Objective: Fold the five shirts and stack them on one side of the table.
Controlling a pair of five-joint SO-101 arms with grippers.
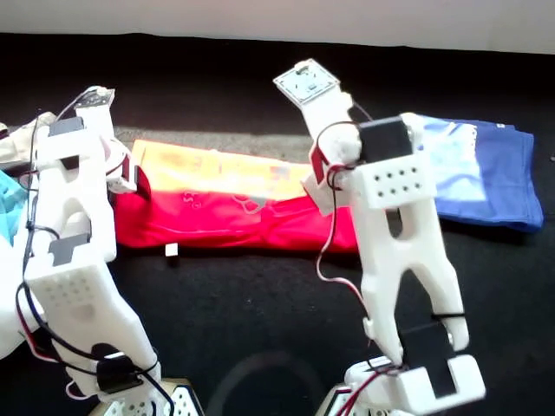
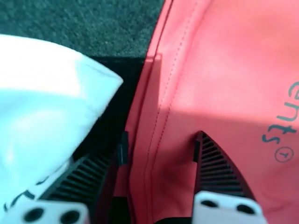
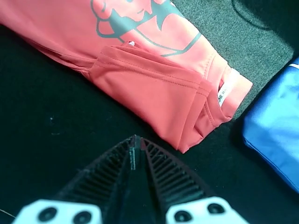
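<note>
**Left fingers straddle the red shirt's edge; right fingers closed just short of its sleeve**

My left gripper [image 2: 154, 175] sits low on the red shirt [image 2: 224, 84] with its fingers [image 2: 217, 163] spread apart. One finger rests on the red fabric. The other is off the shirt, on the dark strip beside it. The shirt's stitched, folded edge runs between the two, and nothing is pinched. A white cloth [image 2: 42, 107] lies just outside the off-shirt finger.

My right gripper [image 3: 135, 144] has its fingers pressed together tip to tip, with nothing between them. They hang over the black table [image 3: 51, 107]. Just ahead of the tips is the red shirt's folded sleeve [image 3: 154, 93], near but not touching. Past the sleeve I see the shirt's grey print [image 3: 135, 18], and at its end a small white label [image 3: 224, 93]. Off to one side of the tips, beyond that end, lies a folded blue shirt [image 3: 275, 135], parted from the red one by a narrow strip of table.
</note>
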